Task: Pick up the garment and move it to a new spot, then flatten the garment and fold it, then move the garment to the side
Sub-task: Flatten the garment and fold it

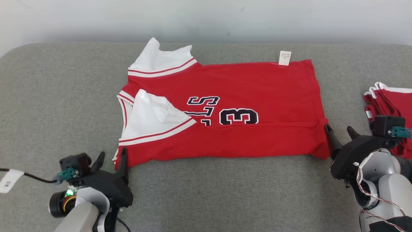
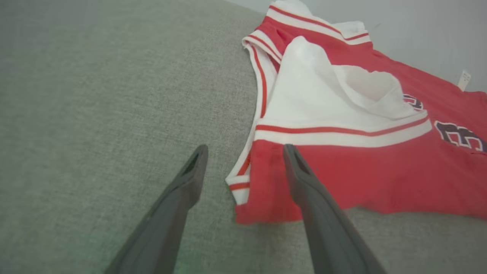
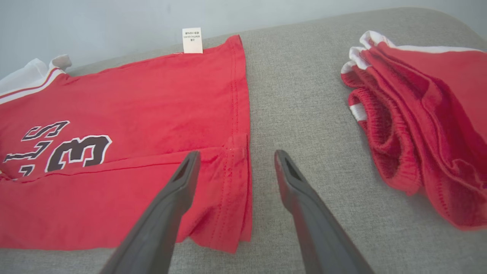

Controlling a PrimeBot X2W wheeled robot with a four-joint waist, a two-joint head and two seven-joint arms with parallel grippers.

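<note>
1. The left claw (image 1: 112, 156), at the lower left of the head frame, stands open and holds nothing. In its wrist frame one dark finger overlaps the nearest corner of the red sleeveless jersey (image 1: 257, 87), and the other is over the bare grey woven fabric surface (image 1: 209, 193).
2. The right claw (image 1: 338, 129), at the lower right, is also spread wide and empty. Its fingers straddle the jersey's hem corner, one over red cloth and one over bare surface.
3. The jersey, trimmed in white with a dark "3", lies flat across the centre of the head frame, shoulders to the left and hem to the right. Its lower long edge is folded up over the front, hiding part of the lettering.
4. Two shoulder flaps at the left show their white inner side.
5. A white care label (image 1: 285, 58) sticks out at the upper edge.
6. A heap of red cloth with white trim (image 1: 392, 100) lies at the right edge, apart from the jersey.
</note>
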